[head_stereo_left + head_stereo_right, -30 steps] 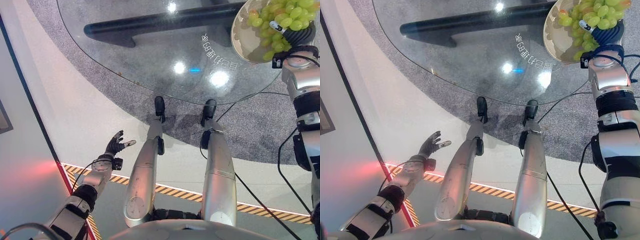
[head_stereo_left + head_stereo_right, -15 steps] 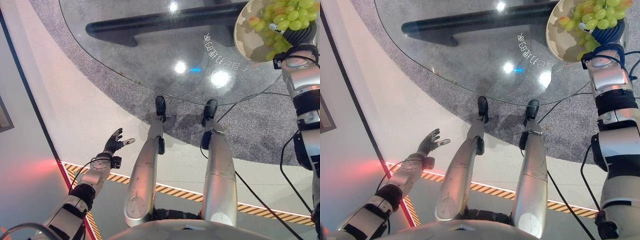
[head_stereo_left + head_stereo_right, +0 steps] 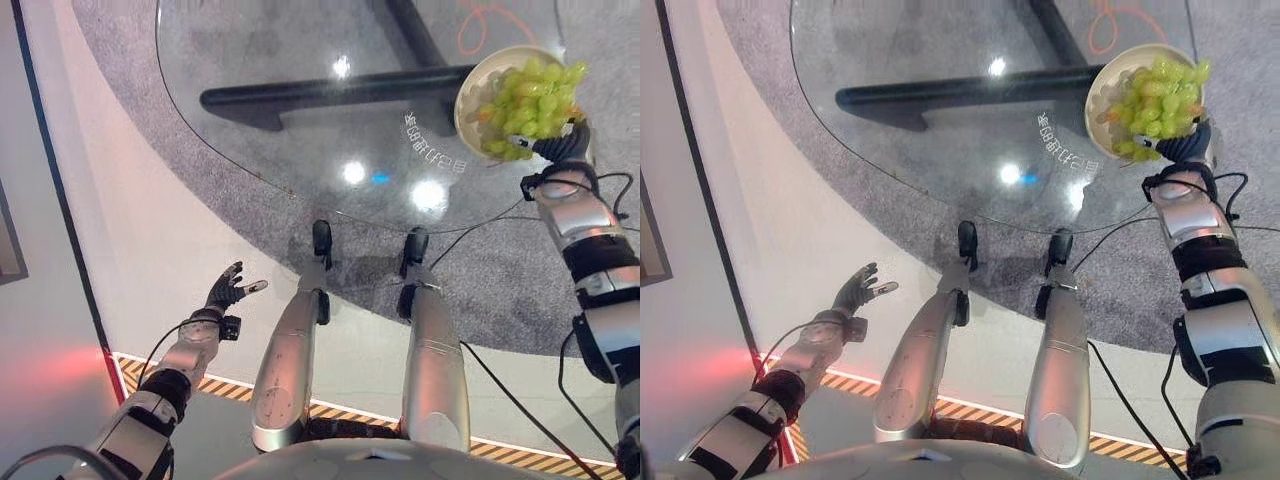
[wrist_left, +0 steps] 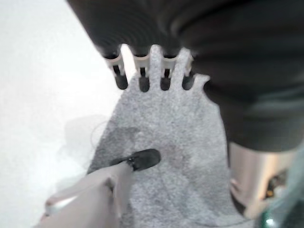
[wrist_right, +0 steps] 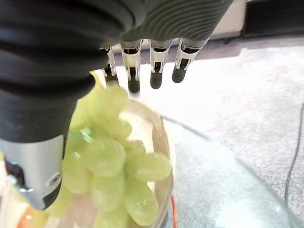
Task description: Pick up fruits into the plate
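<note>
Grapes [image 3: 527, 108] heaped in plate [image 3: 470, 97], under R hand [image 5: 142, 61].

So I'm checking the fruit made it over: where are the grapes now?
The green grapes are heaped in the plate at the glass table's right edge, under the right robot hand.

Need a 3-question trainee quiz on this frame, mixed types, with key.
1. True or false: the grapes lie on the bare glass table.
2. Which hand is at the plate? A) left hand B) right hand
3. Fill in: the left hand hangs over the ____, away from the table.

Key: 1 false, they are over the plate; 2 B; 3 floor.
</note>
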Controlling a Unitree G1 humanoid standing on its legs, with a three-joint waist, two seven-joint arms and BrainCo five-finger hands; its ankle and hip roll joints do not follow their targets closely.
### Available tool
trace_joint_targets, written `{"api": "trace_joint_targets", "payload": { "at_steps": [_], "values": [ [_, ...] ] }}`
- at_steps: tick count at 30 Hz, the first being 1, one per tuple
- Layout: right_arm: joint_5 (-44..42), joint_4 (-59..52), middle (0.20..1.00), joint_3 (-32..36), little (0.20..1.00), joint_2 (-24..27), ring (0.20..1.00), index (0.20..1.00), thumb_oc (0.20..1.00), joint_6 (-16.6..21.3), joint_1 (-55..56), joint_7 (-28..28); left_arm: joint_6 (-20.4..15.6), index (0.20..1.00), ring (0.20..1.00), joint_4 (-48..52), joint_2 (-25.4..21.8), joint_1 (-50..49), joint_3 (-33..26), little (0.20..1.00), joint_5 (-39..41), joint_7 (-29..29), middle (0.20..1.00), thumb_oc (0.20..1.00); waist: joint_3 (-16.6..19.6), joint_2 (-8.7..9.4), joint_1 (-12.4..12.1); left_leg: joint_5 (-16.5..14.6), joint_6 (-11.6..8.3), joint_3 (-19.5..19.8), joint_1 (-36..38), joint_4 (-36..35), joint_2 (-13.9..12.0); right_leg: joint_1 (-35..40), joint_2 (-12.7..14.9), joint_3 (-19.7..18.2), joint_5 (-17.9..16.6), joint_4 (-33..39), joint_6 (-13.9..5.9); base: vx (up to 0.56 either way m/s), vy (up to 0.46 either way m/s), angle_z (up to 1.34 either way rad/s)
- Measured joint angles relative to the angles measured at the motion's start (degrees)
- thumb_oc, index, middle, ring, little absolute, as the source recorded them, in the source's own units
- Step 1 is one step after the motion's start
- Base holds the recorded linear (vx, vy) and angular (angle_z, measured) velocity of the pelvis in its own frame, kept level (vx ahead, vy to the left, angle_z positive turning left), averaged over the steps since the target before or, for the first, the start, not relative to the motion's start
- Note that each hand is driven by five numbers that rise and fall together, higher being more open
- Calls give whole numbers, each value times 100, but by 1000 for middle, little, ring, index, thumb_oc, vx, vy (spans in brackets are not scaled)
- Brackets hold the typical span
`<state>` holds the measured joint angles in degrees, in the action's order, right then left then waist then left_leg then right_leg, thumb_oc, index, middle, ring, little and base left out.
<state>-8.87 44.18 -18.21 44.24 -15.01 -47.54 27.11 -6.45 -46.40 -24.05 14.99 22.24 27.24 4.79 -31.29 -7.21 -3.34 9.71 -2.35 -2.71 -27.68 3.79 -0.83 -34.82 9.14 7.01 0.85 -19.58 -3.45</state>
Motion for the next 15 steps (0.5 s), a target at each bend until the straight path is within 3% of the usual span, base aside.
{"api": "trace_joint_targets", "payload": {
  "at_steps": [7,12,15],
  "values": [
    [-76,-344,1000,487,1000,-126,1000,1000,1000,235,978,-21,278,1000,1000,-409,166,-8,-373,1000,-19,-239,1000,1000,11,155,101,-37,31,9,1268,-380,-50,1519,-81,159,-182,799,-126,50,56,3],
    [-122,-648,1000,716,1000,-538,1000,1000,1000,364,1709,-18,391,1000,1000,-704,83,-164,-529,1000,-31,-307,1000,1000,269,611,127,-116,9,16,1761,-549,-127,2215,-158,234,-306,1354,-150,103,0,4],
    [-123,-687,1000,793,1000,-680,1000,1000,1000,418,2101,-9,390,1000,1000,-744,89,-291,-597,1000,-40,-417,1000,1000,517,770,129,-132,2,80,1922,-659,-123,2525,-179,326,-383,1686,-164,124,-16,13]
  ]
}}
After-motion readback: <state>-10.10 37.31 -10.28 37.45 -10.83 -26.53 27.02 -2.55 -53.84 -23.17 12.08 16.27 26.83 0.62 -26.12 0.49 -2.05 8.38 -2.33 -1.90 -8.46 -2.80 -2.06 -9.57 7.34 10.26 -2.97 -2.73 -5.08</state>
